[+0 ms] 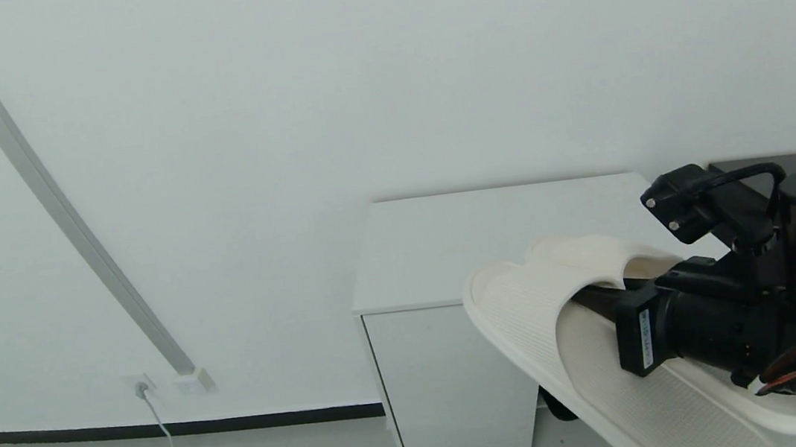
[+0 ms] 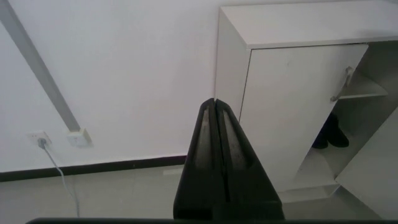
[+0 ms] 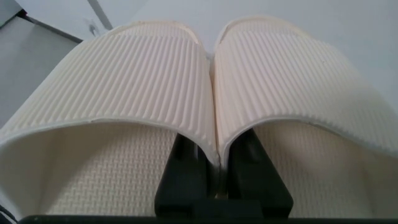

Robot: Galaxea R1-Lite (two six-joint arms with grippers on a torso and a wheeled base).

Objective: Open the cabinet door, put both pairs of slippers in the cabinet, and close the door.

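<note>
Cabinet: we see a white cabinet (image 2: 233,68) on the floor against the wall. One door panel (image 2: 292,87) with a bar handle (image 2: 342,84) covers the side nearer the wall socket (image 2: 38,138), and the bay beside it is exposed.
Cabinet contents: a shelf (image 2: 367,94) crosses the open bay. Below the shelf we find a dark item (image 2: 333,134).
Slippers: one cream ribbed pair (image 1: 527,306) is held side by side in the air in front of the cabinet, outside it.
Right gripper (image 3: 217,158): one of the fingers (image 3: 186,165) sits under each strap. Together they pinch the two inner strap walls, so they grasp the pair.
Left gripper (image 2: 215,107): the fingers are clenched flat together with nothing between them, and they point toward the cabinet's corner.
Hidden or cut off: the slippers and the right arm cover the far side of the cabinet in the head view. The picture's lower edge cuts one heel. The straps hide the right fingertips.
Hard to make out: the dark item is too shadowed for us to identify.
</note>
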